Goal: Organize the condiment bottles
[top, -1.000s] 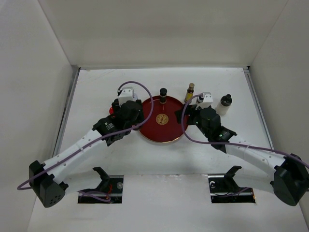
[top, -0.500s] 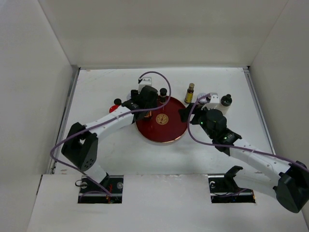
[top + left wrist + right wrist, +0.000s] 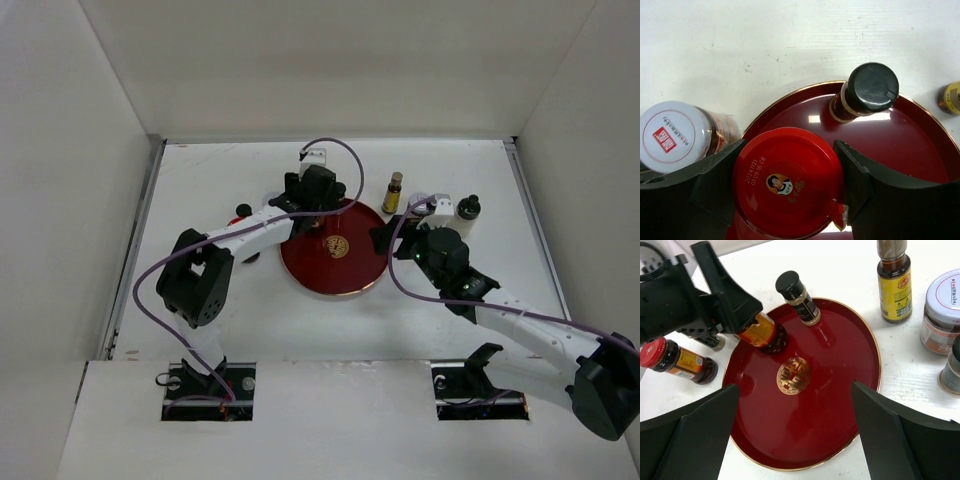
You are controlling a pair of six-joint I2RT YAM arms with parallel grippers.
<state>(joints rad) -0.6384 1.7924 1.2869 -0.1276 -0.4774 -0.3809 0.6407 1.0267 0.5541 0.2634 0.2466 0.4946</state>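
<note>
Carried in from the left since the earlier view, an upright red-capped jar [image 3: 760, 332] is clamped straight beneath the part-open left gripper [image 3: 789, 152], apparently resting on the tray [image 3: 840, 390] beside a black-capped bottle [image 3: 867, 92], while the right gripper [image 3: 795, 386] is held wide open, empty.

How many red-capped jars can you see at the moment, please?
2. One red-capped jar is gripped by the left gripper at the tray's rear-left; the second jar is on the table left of the tray. Others may hide behind the arms.
</note>
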